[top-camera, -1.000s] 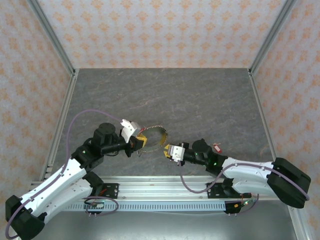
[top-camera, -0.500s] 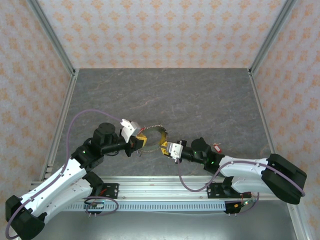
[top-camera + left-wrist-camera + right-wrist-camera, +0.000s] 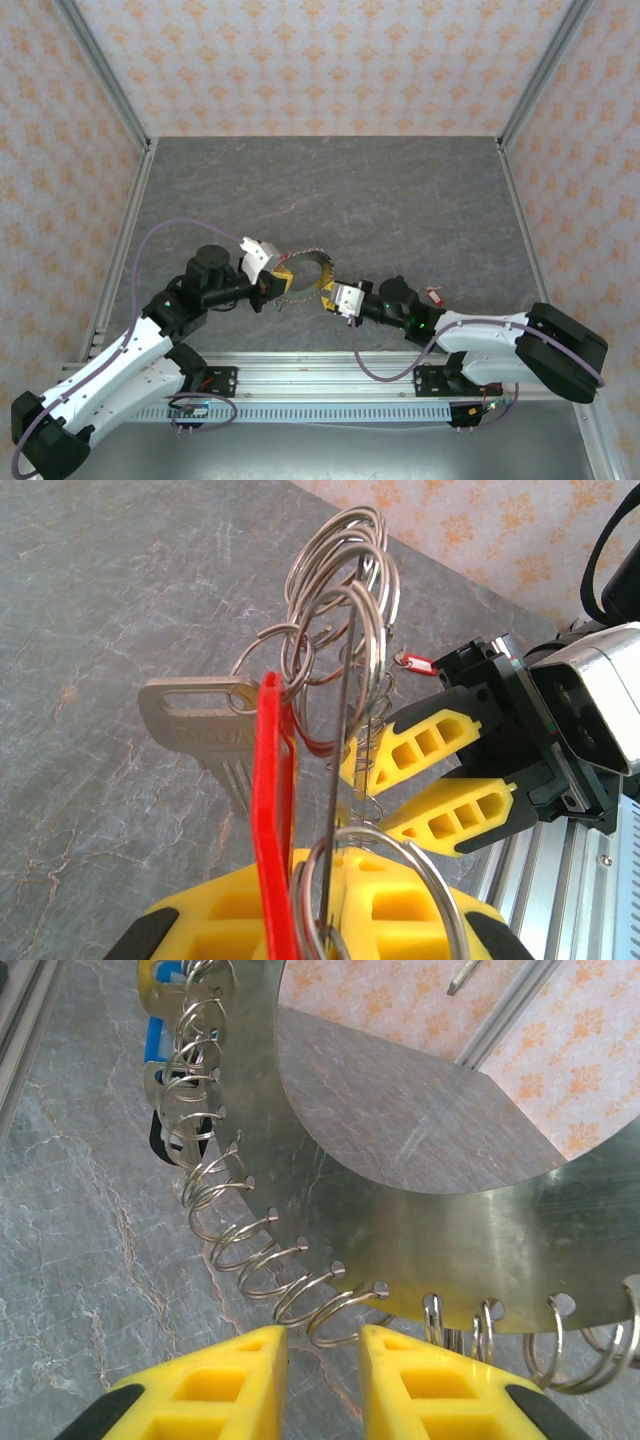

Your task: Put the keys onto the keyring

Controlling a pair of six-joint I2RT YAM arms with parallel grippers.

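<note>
right claw (image 3: 331, 297) moves in to keyring (image 3: 310, 258), fingers now parted | left claw (image 3: 273, 284) pinching keyring | threading looks imminent

1. Flat grey metal keyring (image 3: 420, 1200), its holed rim threaded with wire loops, stands on edge over the worktop (image 3: 400, 200).
2. Silver key (image 3: 195, 725), red plastic tag (image 3: 272, 810) and blue-tagged key (image 3: 152, 1042) hang from it.
3. Small red-tagged key (image 3: 433, 296) lies apart on the worktop.

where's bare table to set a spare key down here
The far half of the table, between the back wall and the keyring, is bare. Crowded at front centre: left gripper and right gripper flank the ring, and a red-tagged key lies to their right.
</note>
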